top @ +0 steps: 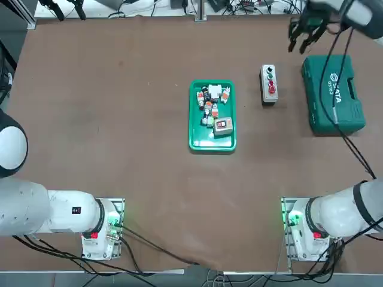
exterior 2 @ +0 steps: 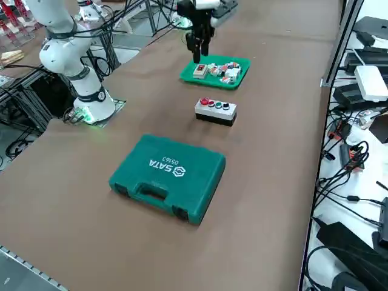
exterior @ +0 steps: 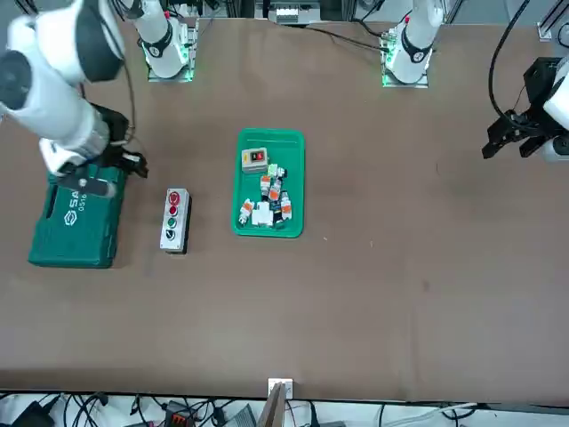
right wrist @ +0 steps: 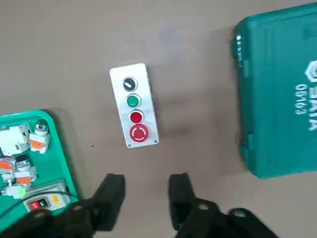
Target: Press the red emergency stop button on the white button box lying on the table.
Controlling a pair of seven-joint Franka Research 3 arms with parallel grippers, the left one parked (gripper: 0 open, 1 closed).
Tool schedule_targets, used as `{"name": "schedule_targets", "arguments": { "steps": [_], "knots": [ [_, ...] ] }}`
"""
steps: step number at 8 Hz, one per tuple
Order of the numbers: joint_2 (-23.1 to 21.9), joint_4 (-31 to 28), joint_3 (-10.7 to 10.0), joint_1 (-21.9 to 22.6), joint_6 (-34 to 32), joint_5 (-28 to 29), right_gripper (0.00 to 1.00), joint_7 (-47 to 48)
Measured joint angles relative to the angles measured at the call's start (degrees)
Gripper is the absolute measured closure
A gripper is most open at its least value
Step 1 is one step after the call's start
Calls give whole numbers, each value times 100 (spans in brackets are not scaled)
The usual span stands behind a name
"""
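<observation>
Red emergency stop button [right wrist: 138, 133] sits at one end of the white button box [right wrist: 133, 105], in a row with a smaller red, a green and a black button. Box lies flat on the brown worktop [top: 119, 119], right of centre and toward the far edge, between the green parts tray [top: 212, 115] and the green SATA tool case [top: 333, 93], touching neither.

Step in hand, as judged: retreat, moving away from the box. Right hand [right wrist: 146, 191] hangs high above the worktop near the far right corner, beyond the box and the case; fingers spread apart, holding nothing. In the wrist view the button lies just ahead of the fingertips [right wrist: 113, 184].

Next move carries the opening hand further away from the box; the smaller red button sits close beside the big red knob.
</observation>
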Motion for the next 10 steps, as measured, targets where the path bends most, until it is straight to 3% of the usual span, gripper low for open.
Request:
{"name": "schedule_targets", "arguments": {
  "steps": [2,5,8,10],
  "knots": [
    [14,547,-36,-318,-751,-21,1,-53],
    [24,1306,-96,-858,-1692,-167,0,-1126],
    [61,1396,-146,-1124,-1915,-237,0,-1804],
    [-41,1248,357,-1331,-1491,-239,0,-1836]
  ]
}}
